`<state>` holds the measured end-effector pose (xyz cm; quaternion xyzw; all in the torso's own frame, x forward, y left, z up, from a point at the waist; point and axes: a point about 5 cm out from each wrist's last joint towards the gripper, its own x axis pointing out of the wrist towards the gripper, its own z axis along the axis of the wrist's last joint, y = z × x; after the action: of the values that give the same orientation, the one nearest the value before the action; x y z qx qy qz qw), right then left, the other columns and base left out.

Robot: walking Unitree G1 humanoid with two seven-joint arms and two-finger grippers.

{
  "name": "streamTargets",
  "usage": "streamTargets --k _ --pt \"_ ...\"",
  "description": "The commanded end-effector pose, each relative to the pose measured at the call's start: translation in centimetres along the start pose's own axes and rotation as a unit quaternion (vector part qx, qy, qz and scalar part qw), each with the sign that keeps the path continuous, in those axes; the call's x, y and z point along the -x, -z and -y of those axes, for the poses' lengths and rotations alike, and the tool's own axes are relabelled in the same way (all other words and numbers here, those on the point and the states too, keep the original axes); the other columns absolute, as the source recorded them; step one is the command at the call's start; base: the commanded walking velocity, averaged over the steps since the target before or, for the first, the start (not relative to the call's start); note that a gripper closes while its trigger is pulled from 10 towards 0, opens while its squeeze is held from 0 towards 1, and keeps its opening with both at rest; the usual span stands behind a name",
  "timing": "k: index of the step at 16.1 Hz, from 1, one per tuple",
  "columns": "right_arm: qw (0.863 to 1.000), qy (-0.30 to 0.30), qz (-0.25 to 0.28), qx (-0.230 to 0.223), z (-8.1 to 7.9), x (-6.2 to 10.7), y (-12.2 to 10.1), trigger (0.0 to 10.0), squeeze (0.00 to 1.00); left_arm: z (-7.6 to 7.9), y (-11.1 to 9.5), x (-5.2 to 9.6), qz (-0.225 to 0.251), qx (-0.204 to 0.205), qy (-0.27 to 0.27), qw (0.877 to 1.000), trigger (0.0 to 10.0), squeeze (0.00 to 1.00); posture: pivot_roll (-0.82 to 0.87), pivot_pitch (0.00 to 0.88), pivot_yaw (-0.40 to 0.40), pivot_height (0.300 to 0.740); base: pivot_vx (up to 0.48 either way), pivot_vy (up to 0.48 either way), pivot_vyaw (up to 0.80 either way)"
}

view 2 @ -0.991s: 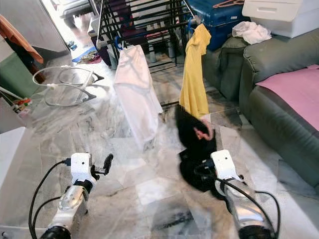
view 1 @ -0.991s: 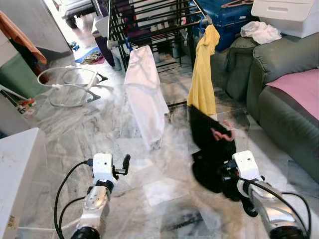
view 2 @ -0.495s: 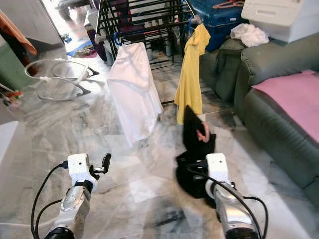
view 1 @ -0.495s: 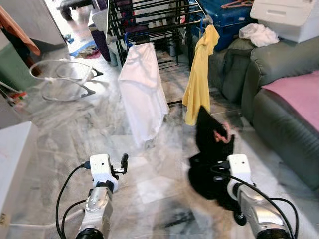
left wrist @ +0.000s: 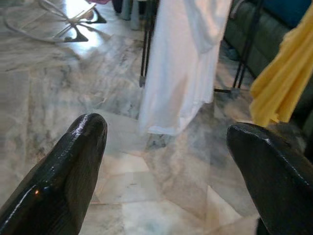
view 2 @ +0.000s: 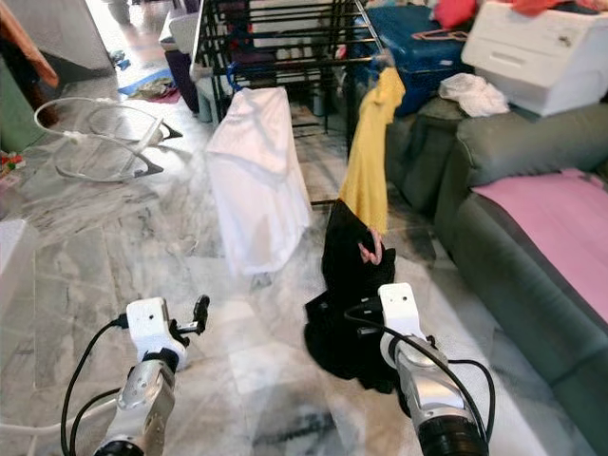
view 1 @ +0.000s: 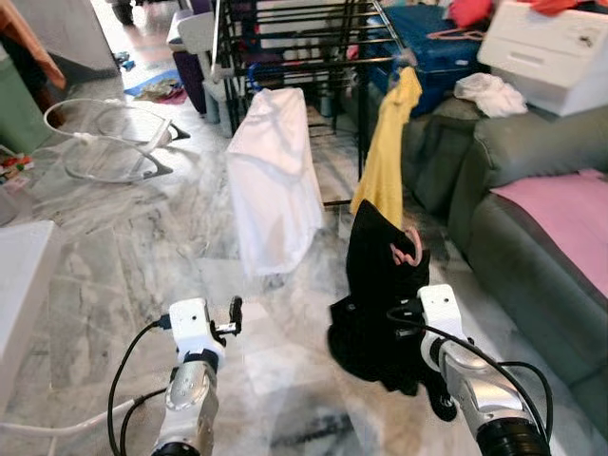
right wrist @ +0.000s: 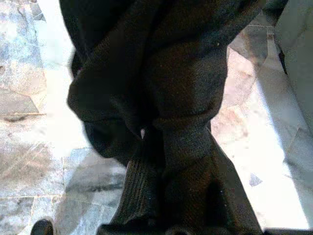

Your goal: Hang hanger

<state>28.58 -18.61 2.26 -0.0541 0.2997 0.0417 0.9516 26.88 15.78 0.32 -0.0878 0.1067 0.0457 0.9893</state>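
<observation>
Right gripper fingers buried in black garment; grip state unreadable. Pink hanger mostly covered, only hook showing. Drying rack cut off at top edge.

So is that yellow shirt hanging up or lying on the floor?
Hanging: the yellow shirt dangles from the black drying rack, its hem off the floor.

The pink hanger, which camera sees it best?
The left eye view: the pink hanger pokes out of the black garment held up by the right gripper. The right eye view shows it smaller. In the right wrist view, black cloth hides it.
</observation>
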Motion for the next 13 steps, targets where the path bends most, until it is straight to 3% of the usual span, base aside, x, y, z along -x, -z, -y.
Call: streamTargets --k 1,7,13 --pt "1.0 0.003 0.021 -0.01 -0.07 -0.16 -1.09 0.0 0.0 -0.3 -0.36 -0.08 0.007 -0.002 -0.004 1.0 10.0 0.0 -0.16 0.0 0.04 0.74 0.48 0.0 0.0" --pt "1.0 0.0 0.014 -0.023 -0.56 -0.44 -0.71 0.0 0.0 -0.28 -0.79 -0.3 0.011 -0.007 0.002 1.0 10.0 0.0 -0.16 0.0 0.064 0.74 0.48 0.0 0.0" --pt "1.0 0.002 0.014 -0.028 -0.52 -0.5 -0.43 0.0 0.0 -0.01 -0.91 -0.41 0.009 -0.011 0.011 1.0 10.0 0.0 -0.16 0.0 0.082 0.74 0.48 0.0 0.58"
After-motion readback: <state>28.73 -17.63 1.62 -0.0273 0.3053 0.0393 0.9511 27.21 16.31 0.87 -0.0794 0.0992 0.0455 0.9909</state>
